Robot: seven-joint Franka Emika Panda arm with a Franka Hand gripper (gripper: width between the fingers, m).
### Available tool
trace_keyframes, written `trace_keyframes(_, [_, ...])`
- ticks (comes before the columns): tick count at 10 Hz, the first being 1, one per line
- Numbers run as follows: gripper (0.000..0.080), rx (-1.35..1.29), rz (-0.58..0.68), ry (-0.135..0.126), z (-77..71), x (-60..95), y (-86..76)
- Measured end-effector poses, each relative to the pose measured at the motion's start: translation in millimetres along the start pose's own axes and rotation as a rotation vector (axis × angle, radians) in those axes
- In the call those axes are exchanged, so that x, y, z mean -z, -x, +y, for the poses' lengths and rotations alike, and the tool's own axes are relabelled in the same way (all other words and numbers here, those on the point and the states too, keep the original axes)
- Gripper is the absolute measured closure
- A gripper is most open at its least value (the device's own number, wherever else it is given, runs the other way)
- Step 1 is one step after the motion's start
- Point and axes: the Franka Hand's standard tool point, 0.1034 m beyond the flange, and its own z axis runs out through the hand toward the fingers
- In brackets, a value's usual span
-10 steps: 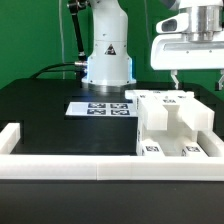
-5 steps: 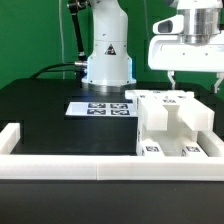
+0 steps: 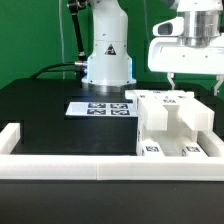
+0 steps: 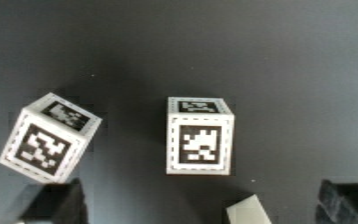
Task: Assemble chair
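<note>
A white rail (image 3: pixel 10 134) closes the exterior view's left edge of the black table (image 3: pixel 45 110) and turns to run along the whole near edge. Inside that corner the dark surface lies bare as far as the marker board (image 3: pixel 100 107). This is the widest free stretch of table in view. The marker board lies flat in front of the arm's white base (image 3: pixel 107 55), with a thin strip of black between them.

Just to the right of the board's edge are the chair parts (image 3: pixel 175 125), a blocky white cluster of panels and legs. Marker tags show on its top faces and along its low front face. The cluster's near side sits close against the front rail, and its far right side runs to the edge of the picture, so little table shows around it.

The gripper (image 3: pixel 195 84) hangs above the cluster, clear of it. Its fingers (image 3: pixel 172 77) are spread wide with nothing between them.

In the wrist view, two tagged white pieces rest on the dark surface with a clear dark gap between them. One is a block turned at an angle. The other is an upright block (image 4: pixel 199 140), standing square. I cannot tell which chair pieces these are.
</note>
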Motion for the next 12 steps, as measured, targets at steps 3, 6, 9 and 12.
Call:
trace_keyframes(3, [0.0150,-0.156,-0.014,0.010,9.5,-12.8,-17.6])
trace_keyframes(6, [0.0150,-0.158,-0.014,0.018,10.6,-18.2,-17.6])
trace_keyframes(9, [0.0150,-0.155,-0.019,0.030,9.9,-24.6,-11.9])
trace_keyframes(12, [0.0150,-0.159,-0.017,0.059,1.1,-45.5,-6.2])
